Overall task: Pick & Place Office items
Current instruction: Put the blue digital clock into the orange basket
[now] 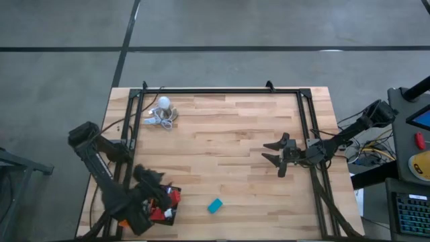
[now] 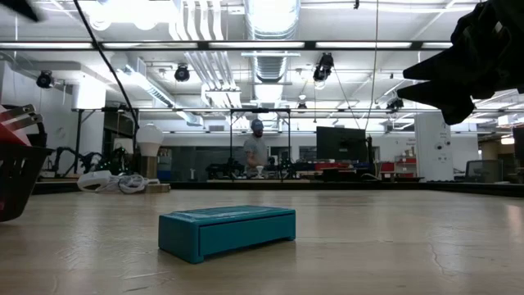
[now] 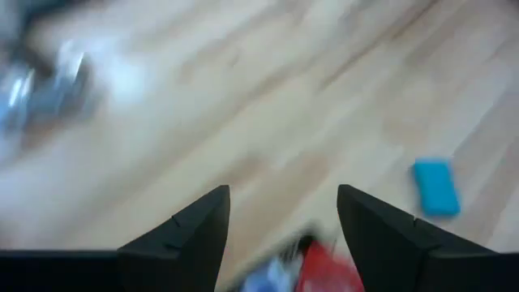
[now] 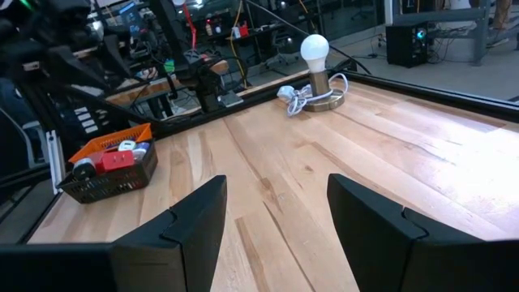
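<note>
Both arms are matte black, built from boxy, angular links. The left arm [image 1: 107, 175] has a blocky housing at its upper joint. The right arm [image 1: 349, 131] is slimmer, with dark cables trailing near its base. Each gripper's fingers [image 4: 190, 223] are flat black wedges with bevelled, faceted edges and pointed tips.

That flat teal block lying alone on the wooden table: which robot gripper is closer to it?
The left gripper is closer, open above the basket, beside the flat teal block. The right gripper hangs open farther off, toward the table's right side.
</note>
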### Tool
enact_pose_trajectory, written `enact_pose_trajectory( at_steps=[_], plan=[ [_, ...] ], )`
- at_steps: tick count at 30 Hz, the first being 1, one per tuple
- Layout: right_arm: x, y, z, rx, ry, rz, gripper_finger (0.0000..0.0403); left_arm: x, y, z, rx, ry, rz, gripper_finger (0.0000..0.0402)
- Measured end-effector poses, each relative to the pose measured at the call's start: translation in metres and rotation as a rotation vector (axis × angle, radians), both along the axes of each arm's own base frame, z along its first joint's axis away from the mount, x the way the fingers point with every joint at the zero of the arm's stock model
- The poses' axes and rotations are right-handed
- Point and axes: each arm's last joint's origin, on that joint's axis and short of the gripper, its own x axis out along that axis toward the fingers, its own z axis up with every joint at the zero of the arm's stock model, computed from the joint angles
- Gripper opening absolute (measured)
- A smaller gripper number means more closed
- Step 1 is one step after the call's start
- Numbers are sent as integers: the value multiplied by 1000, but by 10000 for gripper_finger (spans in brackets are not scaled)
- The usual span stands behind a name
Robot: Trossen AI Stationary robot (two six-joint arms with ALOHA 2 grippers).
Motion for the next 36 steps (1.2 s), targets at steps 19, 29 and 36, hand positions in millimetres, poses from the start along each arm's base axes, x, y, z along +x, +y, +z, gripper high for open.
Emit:
enact_pose_trajectory(
  at_steps=[19, 29, 36],
  plan=[
    [0, 0, 0, 0, 0, 0, 210, 105, 16, -35, -87, -254, -373, 234],
    [0, 0, 0, 1, -2, 0, 210, 120, -4, -75, -156, -226, -406, 234],
    [0, 0, 0, 1, -3, 0, 210, 149, -22, -89, -160, -114, -390, 234]
  ],
)
